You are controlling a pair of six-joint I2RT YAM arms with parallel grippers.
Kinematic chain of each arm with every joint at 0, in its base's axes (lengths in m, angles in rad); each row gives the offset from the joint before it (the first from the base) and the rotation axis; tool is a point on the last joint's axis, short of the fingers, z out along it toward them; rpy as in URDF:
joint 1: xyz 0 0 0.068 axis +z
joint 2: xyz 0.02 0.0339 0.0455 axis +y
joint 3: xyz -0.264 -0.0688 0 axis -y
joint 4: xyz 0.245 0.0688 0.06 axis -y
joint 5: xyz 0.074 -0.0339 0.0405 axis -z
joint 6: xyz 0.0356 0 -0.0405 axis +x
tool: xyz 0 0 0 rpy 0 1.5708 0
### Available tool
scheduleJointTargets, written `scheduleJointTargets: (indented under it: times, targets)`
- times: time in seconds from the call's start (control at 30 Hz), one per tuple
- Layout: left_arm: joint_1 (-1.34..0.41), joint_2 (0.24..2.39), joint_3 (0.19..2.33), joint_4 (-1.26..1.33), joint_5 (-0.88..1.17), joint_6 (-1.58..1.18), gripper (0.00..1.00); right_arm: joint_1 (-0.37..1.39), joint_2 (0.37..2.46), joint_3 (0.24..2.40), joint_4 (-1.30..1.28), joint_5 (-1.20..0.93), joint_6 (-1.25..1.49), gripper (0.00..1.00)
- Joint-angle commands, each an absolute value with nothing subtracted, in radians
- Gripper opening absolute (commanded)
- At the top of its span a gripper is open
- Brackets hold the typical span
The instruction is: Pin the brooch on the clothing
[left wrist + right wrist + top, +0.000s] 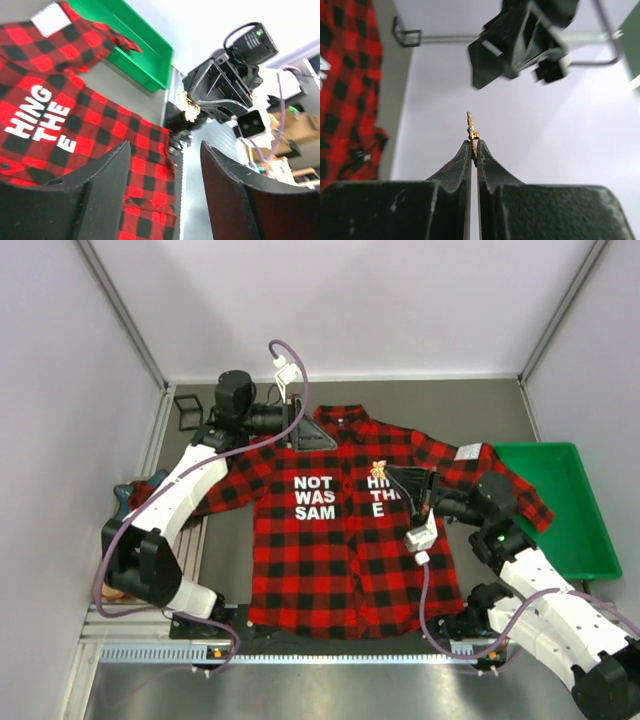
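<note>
Top external: we read "NOT WAS SAM" on plaid shirt (330, 560); right gripper (474, 146) pinches thin brooch (470, 124); left gripper (165, 150) gapes empty.

Over the shirt's (330, 540) chest, the brooch (470, 124) shows edge-on only in the right wrist view, its lower part hidden between the fingers of the right pincer (474, 146). From above it is small but visible. That pincer covers the end of the shirt's "HING".

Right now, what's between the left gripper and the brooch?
Only air, with the clothing underneath; the left wrist view shows left gripper facing brooch.
</note>
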State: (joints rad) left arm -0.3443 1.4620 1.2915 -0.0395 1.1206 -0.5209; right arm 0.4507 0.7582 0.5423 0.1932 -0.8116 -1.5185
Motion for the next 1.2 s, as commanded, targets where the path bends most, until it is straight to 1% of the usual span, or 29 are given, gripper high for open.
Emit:
scheduleJointTargets:
  times: [0.0, 0.03, 0.1, 0.23, 0.47, 0.73, 1.0, 1.17]
  targets:
    - [-0.364, 1.522, 1.270, 0.098, 1.321, -0.701, 0.60, 0.465, 0.739, 0.479, 0.522, -1.032, -1.669, 0.00]
    - [-0.370, 1.532, 1.273, 0.103, 1.333, -0.710, 0.56, 0.471, 0.742, 0.469, 0.538, -1.041, -1.680, 0.00]
    - [-0.380, 1.548, 1.278, 0.123, 1.345, -0.742, 0.54, 0.479, 0.738, 0.472, 0.504, -1.064, -1.713, 0.00]
    - [-0.416, 1.560, 1.267, 0.248, 1.376, -0.848, 0.52, 0.509, 0.732, 0.499, 0.430, -1.074, -1.741, 0.00]
    - [-0.474, 1.549, 1.246, 0.255, 1.400, -0.844, 0.51, 0.532, 0.736, 0.512, 0.364, -1.077, -1.792, 0.00]
    - [-0.511, 1.531, 1.224, 0.238, 1.402, -0.819, 0.45, 0.541, 0.767, 0.531, 0.337, -1.062, -1.838, 0.00]
    - [-0.534, 1.546, 1.244, 0.236, 1.404, -0.807, 0.42, 0.551, 0.782, 0.545, 0.327, -1.046, -1.845, 0.00]
    - [-0.538, 1.551, 1.241, 0.229, 1.407, -0.799, 0.36, 0.551, 0.790, 0.546, 0.327, -1.037, -1.859, 0.00]
